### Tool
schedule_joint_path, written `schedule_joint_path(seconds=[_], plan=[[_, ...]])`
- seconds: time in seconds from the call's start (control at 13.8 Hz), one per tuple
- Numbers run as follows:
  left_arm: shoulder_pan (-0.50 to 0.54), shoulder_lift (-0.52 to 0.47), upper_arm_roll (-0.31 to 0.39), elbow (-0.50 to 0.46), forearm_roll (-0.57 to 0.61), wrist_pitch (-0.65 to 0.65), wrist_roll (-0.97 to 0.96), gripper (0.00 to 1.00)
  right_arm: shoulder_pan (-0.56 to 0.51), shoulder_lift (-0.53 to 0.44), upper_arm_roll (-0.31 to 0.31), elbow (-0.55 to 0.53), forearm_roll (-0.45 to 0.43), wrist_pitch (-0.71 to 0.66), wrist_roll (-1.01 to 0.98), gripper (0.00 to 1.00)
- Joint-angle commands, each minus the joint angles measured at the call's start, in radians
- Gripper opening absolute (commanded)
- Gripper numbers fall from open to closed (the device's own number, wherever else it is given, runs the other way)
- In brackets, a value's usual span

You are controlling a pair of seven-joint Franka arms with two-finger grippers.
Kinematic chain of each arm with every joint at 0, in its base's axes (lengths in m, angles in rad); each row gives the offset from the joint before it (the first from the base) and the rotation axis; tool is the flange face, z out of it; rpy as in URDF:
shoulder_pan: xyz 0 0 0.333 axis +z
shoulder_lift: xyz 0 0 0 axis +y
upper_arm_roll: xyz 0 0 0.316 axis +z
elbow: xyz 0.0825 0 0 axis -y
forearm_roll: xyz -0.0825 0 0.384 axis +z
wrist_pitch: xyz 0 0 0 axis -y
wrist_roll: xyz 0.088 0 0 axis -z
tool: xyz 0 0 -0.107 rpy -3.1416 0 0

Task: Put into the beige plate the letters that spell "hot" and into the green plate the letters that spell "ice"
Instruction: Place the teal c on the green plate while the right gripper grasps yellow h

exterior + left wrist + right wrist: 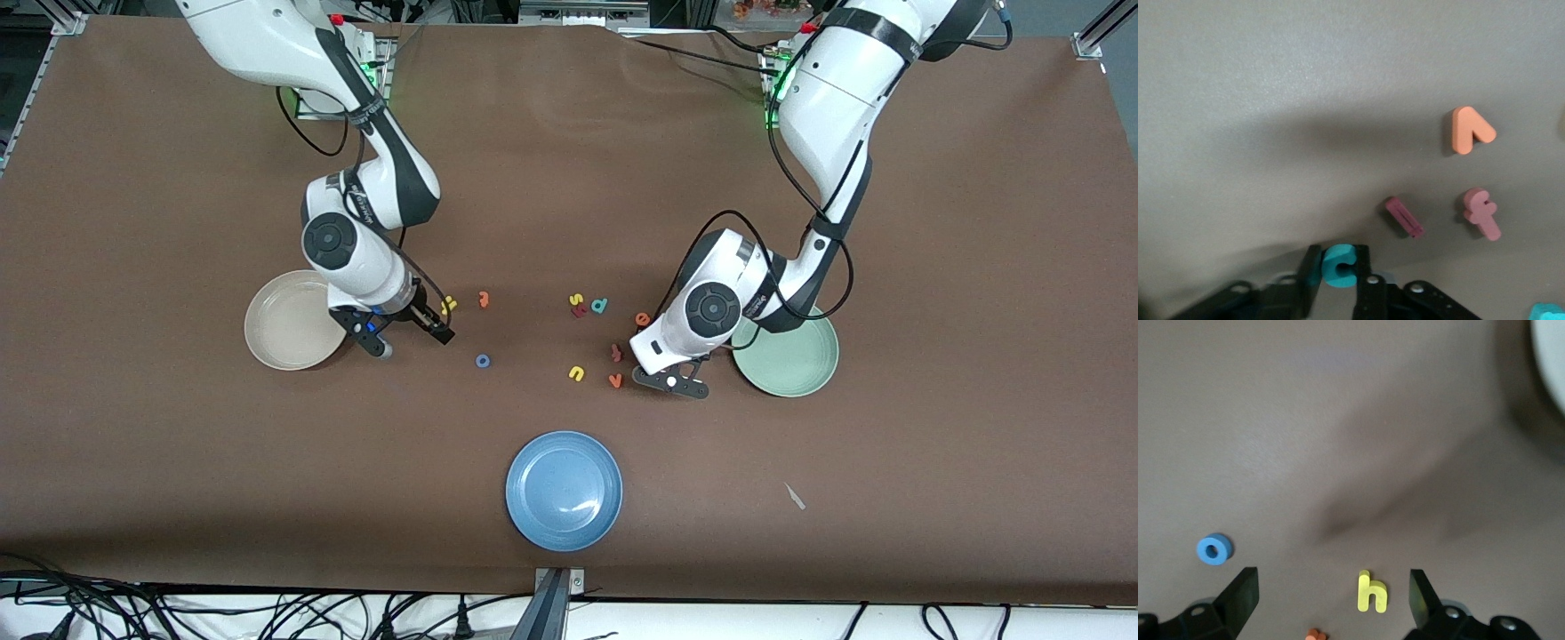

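Pinching the tiny teal foam c [1338, 265] between its black fingers [1369, 280], your left gripper [672, 380] sits low on the brown table [933, 444]; the dark red foam bar i [1404, 217] lies just ahead of those fingertips. Your right gripper [407, 338] hangs spread wide, the small yellow foam h [1371, 592] between its two fingers and the blue foam ring o [1215, 549] just outside one of them.
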Motion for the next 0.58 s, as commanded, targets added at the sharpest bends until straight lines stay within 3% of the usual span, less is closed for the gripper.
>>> schedule_joint_path(seconds=[0.0,0.29,0.51], plan=[[-0.010,0.004,0.006,-0.006,0.021,0.010,-0.019,0.05,0.029,-0.003,0.000,-0.082,0.013,0.086,0.043,0.99],[0.028,-0.105,0.013,0.001,0.070,-0.211,-0.013,0.04,0.059,0.010,0.000,-0.117,0.013,0.123,0.078,0.99],[0.093,-0.147,0.011,0.000,0.087,-0.265,-0.008,0.02,0.062,0.008,0.000,-0.149,0.013,0.173,0.084,0.99]])
